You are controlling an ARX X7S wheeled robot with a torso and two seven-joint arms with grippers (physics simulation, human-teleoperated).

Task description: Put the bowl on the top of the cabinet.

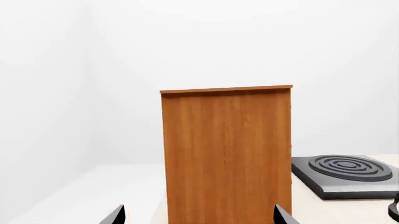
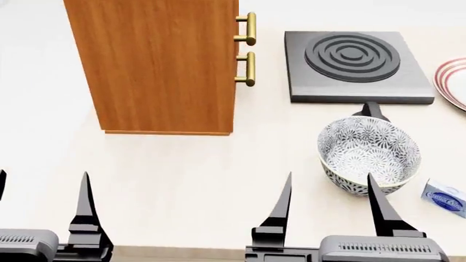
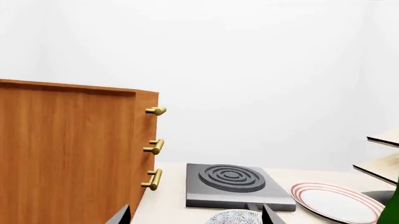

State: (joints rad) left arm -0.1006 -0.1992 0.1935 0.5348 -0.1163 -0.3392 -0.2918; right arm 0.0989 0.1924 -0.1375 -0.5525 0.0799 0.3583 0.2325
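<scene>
Bowl [image 2: 370, 154] sits free on the surface [image 2: 182, 180], lower right of the head view, cabinet [image 2: 156, 65] upper left. Right pincer [image 2: 329, 199] spread wide, empty, still well back from it; left pincer [image 2: 43, 199] also apart. Straddle the near rim, clamp firmly, lift level.

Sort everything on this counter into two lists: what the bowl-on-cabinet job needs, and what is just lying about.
Needed: bowl; cabinet; right gripper, jaws open, nearest the bowl.

Lying about: hotplate; red-rimmed plate; small blue-and-white box; wooden rack; left gripper.
</scene>
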